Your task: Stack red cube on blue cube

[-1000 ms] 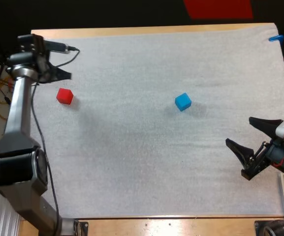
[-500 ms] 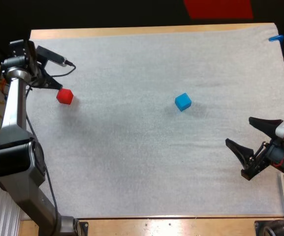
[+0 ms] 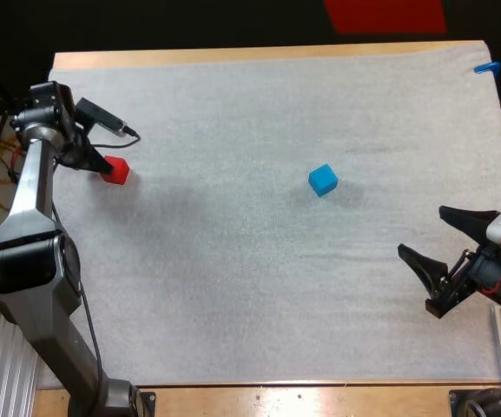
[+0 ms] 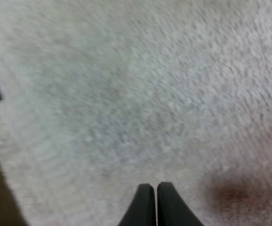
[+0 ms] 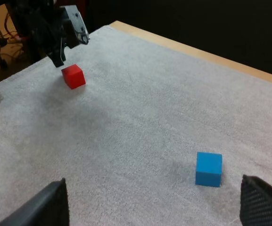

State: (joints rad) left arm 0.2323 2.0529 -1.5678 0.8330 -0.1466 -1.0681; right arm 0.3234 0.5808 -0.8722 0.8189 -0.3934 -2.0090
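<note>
The left gripper has dropped in right beside the small red cube at the left side of the white mat, but its fingers are pressed together on nothing. So no grab yet, it'd have to open first. The small blue cube sits mid-mat, and the right gripper is idling wide open.

Robot lab: robot arm, white mat on wooden table.
</note>
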